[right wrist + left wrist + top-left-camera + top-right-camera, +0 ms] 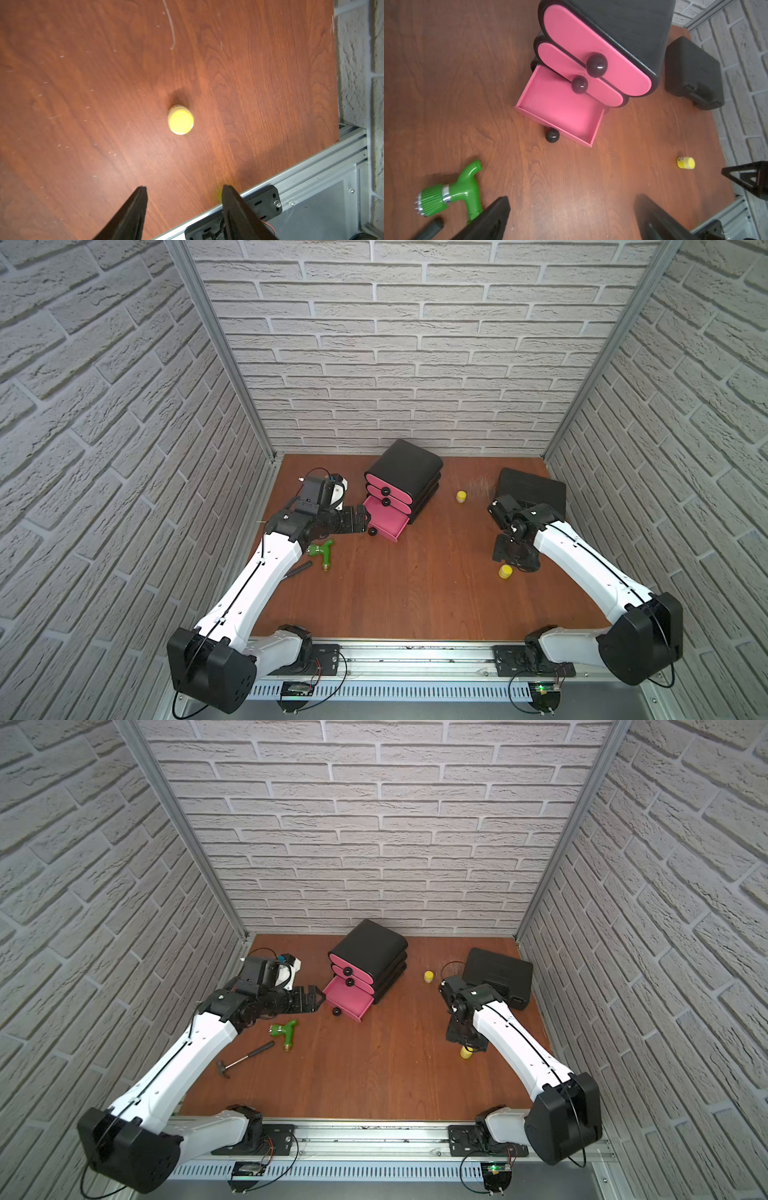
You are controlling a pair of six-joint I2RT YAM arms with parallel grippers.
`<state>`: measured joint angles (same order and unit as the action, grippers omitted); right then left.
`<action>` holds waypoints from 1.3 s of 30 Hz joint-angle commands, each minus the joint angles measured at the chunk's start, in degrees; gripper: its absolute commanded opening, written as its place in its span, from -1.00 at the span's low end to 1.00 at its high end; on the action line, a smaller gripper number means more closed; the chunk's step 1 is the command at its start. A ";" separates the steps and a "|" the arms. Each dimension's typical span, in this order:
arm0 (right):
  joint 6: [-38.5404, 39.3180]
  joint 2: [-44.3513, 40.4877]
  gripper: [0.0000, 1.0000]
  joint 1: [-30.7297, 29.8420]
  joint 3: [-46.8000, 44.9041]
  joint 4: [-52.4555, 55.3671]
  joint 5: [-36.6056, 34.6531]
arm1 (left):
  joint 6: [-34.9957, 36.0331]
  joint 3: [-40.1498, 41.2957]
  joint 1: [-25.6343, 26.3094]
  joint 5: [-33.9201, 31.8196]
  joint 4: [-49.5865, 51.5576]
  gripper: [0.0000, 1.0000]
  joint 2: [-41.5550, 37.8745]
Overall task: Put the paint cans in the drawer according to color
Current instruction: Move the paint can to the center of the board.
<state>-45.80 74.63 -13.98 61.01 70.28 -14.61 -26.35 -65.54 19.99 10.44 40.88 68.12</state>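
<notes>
The black cabinet [405,466] [368,944] stands at the back with its bottom pink drawer [384,519] [347,999] [560,108] pulled out and bare inside. My left gripper [360,517] [315,1000] [573,198] is wide open beside that drawer, holding nothing. Two yellow paint cans show in both top views. One [461,496] [429,976] stands right of the cabinet. The other [505,571] [466,1053] [180,119] stands just under my right gripper [514,558] [466,1038] [184,187], which points down, open and clear of it. A yellow can [686,162] also shows in the left wrist view.
A green T-shaped piece [322,551] [284,1031] [452,191] and a small hammer [245,1057] lie by my left arm. A flat black case [532,489] [498,973] [693,72] sits at the back right. Brick walls close three sides, and a metal rail [311,166] edges the front.
</notes>
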 commanded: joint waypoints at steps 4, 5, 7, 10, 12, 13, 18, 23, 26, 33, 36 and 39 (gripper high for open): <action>2.49 -0.19 0.18 7.88 -6.48 -11.59 8.91 | 0.34 -4.09 1.49 -8.06 3.64 0.97 1.13; 2.79 0.31 0.19 8.61 -7.35 -13.31 10.47 | 0.13 -4.26 1.44 -8.66 3.68 0.97 1.06; 2.84 1.87 0.23 9.69 -7.88 -13.89 11.66 | -0.05 -4.59 1.47 -9.77 4.12 0.97 0.99; 3.59 3.48 0.37 10.49 -8.82 -14.27 9.87 | -0.22 -4.76 1.47 -10.00 4.54 0.97 0.88; 4.26 4.12 0.41 11.69 -10.75 -16.77 10.63 | -0.61 -4.44 1.50 -10.13 4.66 0.97 0.57; 4.71 4.76 0.42 12.47 -11.38 -18.03 11.42 | -0.84 -4.22 1.51 -10.37 4.71 0.97 0.39; 7.52 7.16 0.32 13.36 -12.75 -22.78 12.68 | -1.72 -3.75 1.46 -12.39 5.12 0.97 -0.89; 9.97 8.34 0.20 13.36 -12.99 -25.07 13.29 | -2.61 -3.97 1.25 -15.39 5.50 0.97 -2.18; 10.69 9.03 0.11 13.33 -13.29 -25.14 13.51 | -2.42 -3.99 0.61 -14.60 5.88 0.97 -2.02; 10.10 6.63 0.02 12.60 -15.70 -24.34 14.56 | -1.49 -2.86 0.42 -11.63 4.52 0.94 -2.60; 10.20 5.77 -0.10 11.59 -16.42 -23.96 14.51 | -0.95 -2.29 0.40 -10.09 3.26 0.85 -2.87; 10.77 5.78 -0.27 9.55 -15.98 -23.47 13.85 | -0.86 -1.44 0.40 -9.21 1.67 0.77 -3.69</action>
<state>-35.79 81.89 -2.79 44.82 46.17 -0.38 -28.05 -67.94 20.69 -0.34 45.41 66.11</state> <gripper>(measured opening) 0.385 0.892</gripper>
